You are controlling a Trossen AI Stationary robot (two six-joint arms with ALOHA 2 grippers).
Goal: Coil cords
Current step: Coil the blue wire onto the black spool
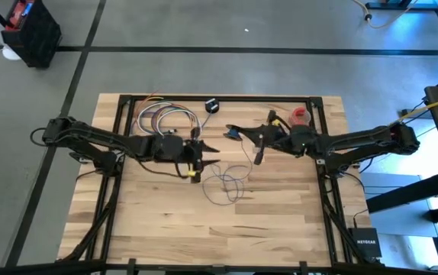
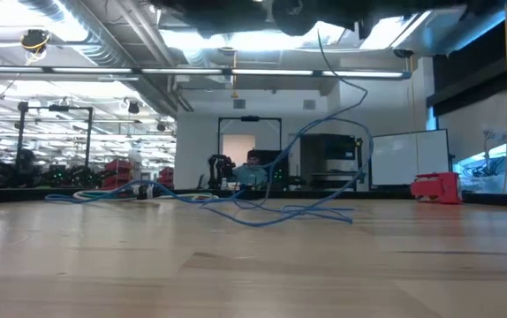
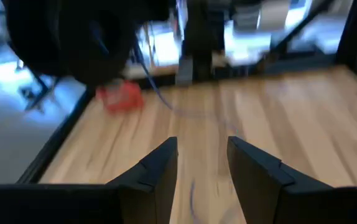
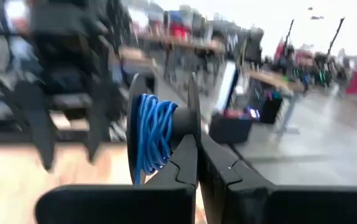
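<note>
One cord (image 1: pixel 230 182) trails up to the closed right gripper's (image 1: pixel 234 134) spool; left gripper (image 1: pixel 198 155) open, empty.

I see wooden plank table (image 1: pixel 280 221), dark frame rails at edges. Loose blue cord (image 1: pixel 230 183) loops lie mid-table. Multicolour wire bundle (image 1: pixel 165 117) at far edge; red tape roll (image 1: pixel 301 115) far right; small black puck (image 1: pixel 212 105) nearby.

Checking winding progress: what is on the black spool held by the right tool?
Blue cord is wrapped in several turns around the black spool that the right tool grips by its flange. The far side of the winding is hidden.
</note>
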